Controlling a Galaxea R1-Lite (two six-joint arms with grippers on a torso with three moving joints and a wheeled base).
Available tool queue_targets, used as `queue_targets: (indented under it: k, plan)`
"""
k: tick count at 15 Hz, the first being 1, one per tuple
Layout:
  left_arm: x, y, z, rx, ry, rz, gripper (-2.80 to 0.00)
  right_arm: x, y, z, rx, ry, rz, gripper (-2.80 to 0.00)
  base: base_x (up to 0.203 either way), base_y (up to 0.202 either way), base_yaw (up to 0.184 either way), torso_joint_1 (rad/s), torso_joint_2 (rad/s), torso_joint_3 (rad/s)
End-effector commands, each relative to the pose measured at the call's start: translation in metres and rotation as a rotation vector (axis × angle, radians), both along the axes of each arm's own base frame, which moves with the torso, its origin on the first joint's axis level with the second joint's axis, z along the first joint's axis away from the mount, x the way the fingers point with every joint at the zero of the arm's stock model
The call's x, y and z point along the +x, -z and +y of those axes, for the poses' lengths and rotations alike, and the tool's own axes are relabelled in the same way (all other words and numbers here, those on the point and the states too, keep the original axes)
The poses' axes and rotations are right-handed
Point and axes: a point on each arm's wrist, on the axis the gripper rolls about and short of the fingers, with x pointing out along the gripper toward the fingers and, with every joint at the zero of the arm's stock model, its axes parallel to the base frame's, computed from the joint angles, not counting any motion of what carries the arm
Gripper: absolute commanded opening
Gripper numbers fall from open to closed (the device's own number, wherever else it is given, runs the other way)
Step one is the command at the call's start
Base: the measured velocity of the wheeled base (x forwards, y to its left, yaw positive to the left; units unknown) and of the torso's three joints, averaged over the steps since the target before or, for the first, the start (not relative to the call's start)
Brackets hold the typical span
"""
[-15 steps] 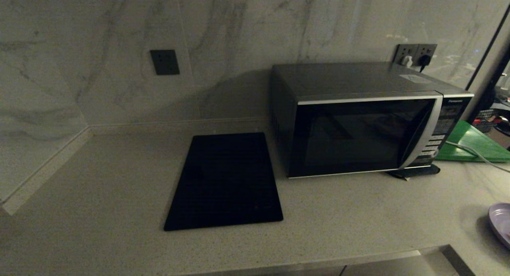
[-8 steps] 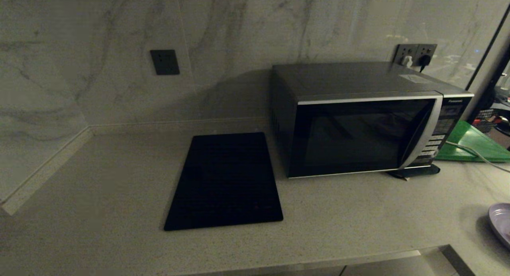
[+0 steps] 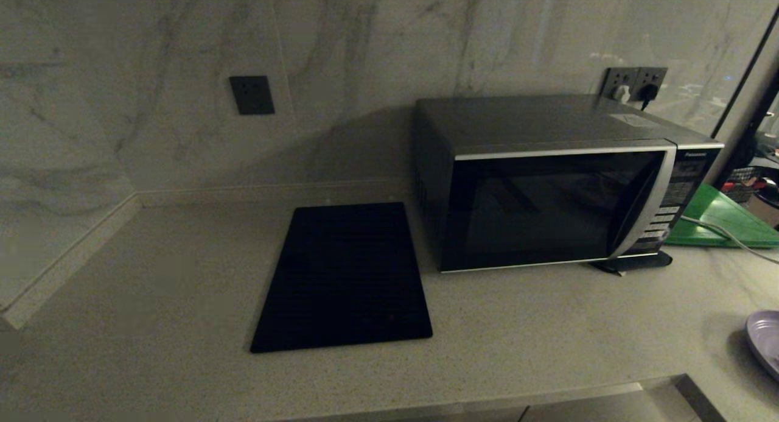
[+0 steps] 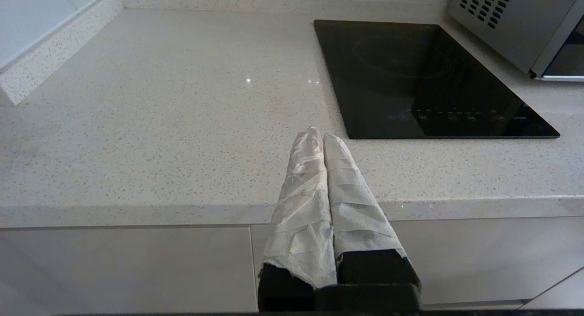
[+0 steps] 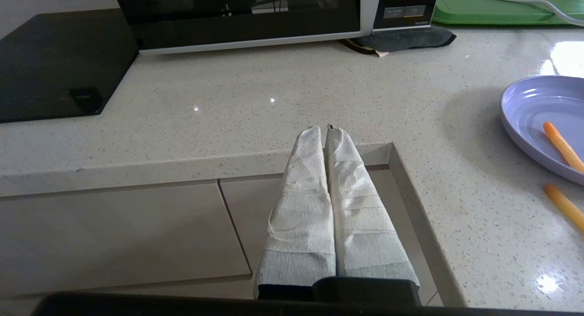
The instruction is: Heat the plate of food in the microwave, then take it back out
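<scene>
The black-and-silver microwave (image 3: 548,190) stands at the back right of the counter with its dark door closed. The lavender plate of food (image 3: 765,343) lies at the counter's right edge, half cut off in the head view; the right wrist view shows the plate (image 5: 538,111) with an orange stick (image 5: 562,146) on it. My right gripper (image 5: 324,130) hangs shut and empty at the counter's front edge, well short of the plate. My left gripper (image 4: 318,134) is shut and empty at the front edge, near the black cooktop. Neither arm shows in the head view.
A flat black cooktop (image 3: 344,276) lies left of the microwave. A green board (image 3: 724,218) with a grey cable (image 3: 718,230) across it sits to the microwave's right. One loose orange stick (image 5: 563,205) lies on the counter beside the plate. Wall sockets (image 3: 633,81) are behind the microwave.
</scene>
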Motion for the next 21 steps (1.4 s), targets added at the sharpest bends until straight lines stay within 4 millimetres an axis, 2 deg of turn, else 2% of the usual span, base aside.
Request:
queue_targets:
  k: [1, 21]
  plan:
    - [0.0001, -0.0001, 0.0, -0.001, -0.001, 0.001, -2.8, 0.0001, 0.0004, 0.0, 0.001, 0.0, 0.002, -2.8, 0.0, 0.0, 0.0, 0.0, 0.0, 0.0]
    - [0.0001, -0.0001, 0.0, -0.001, -0.001, 0.001, -2.8, 0.0001, 0.0004, 0.0, 0.001, 0.0, 0.002, -2.8, 0.0, 0.0, 0.0, 0.0, 0.0, 0.0]
